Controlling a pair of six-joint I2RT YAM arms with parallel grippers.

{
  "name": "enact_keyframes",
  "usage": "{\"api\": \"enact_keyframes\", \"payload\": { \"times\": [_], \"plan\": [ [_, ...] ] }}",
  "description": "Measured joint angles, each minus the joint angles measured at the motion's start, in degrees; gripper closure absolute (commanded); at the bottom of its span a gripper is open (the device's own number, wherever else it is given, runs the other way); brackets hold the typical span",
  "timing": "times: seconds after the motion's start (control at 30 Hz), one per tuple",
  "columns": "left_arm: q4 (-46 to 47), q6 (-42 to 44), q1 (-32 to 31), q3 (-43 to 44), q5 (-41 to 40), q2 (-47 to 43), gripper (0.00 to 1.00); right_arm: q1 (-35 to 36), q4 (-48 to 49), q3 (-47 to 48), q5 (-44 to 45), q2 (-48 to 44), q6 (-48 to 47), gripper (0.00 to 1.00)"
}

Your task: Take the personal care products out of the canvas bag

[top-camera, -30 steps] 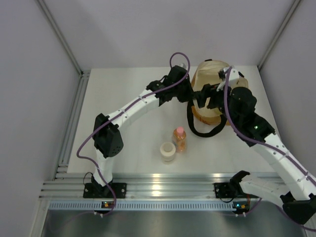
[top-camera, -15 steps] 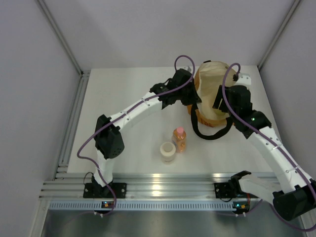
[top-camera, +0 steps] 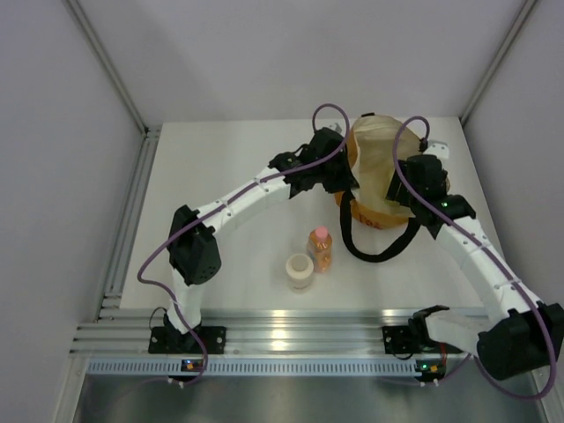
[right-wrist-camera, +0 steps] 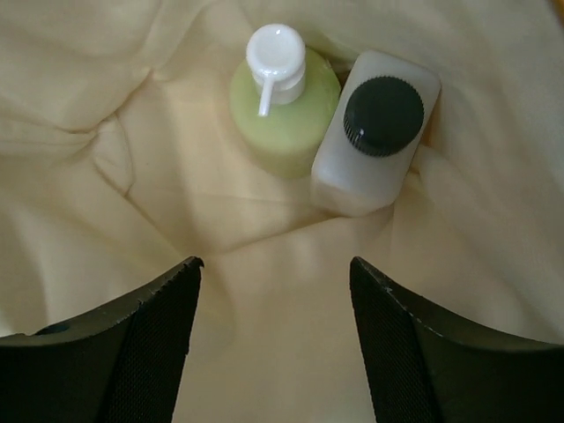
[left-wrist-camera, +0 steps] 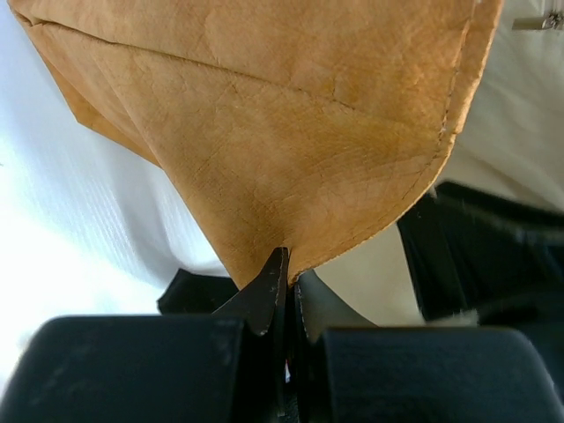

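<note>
**Inside the bag: 2 bottles; on the table: 2 products**

At the table's (top-camera: pixel 220 167) far right, the canvas bag (top-camera: pixel 374 163) is gripped by its rim, with the left gripper (left-wrist-camera: pixel 284 286) clamped on the tan edge. The right gripper (right-wrist-camera: pixel 276 264) is held inside the bag, jaws apart, with nothing gripped. Beneath it, the pale yellow-green bottle (right-wrist-camera: pixel 284 115) and the whitish bottle with black cap (right-wrist-camera: pixel 374 132) are seen touching. The cream jar (top-camera: pixel 300 270) and orange bottle (top-camera: pixel 321 250) are stood side by side outside the bag.
</note>
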Motion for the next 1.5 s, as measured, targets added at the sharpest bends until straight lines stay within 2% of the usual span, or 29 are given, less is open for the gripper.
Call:
{"api": "enact_keyframes", "payload": {
  "times": [0.2,0.63,0.87,1.27,1.37,1.5],
  "plan": [
    [-0.1,0.0,0.0,-0.5,0.0,-0.4,1.0,-2.9,0.2,6.3,-0.3,9.4,-2.1,0.37],
    [-0.1,0.0,0.0,-1.3,-0.7,-1.2,1.0,-3.1,1.3,16.3,0.3,18.7,-4.9,0.42],
    [-0.1,0.0,0.0,-1.3,-0.7,-1.2,1.0,-4.3,1.5,18.7,1.1,24.5,-6.7,0.42],
    [-0.1,0.1,0.0,-1.3,-0.7,-1.2,1.0,-5.4,5.2,18.7,2.4,29.2,-9.8,0.45],
    [-0.1,0.1,0.0,-1.3,-0.7,-1.2,1.0,-5.9,6.9,18.6,2.3,30.4,-10.5,0.48],
    [-0.1,0.1,0.0,-1.3,-0.7,-1.2,1.0,-6.3,8.9,18.5,1.9,32.0,-11.2,0.57]
  ]
}}
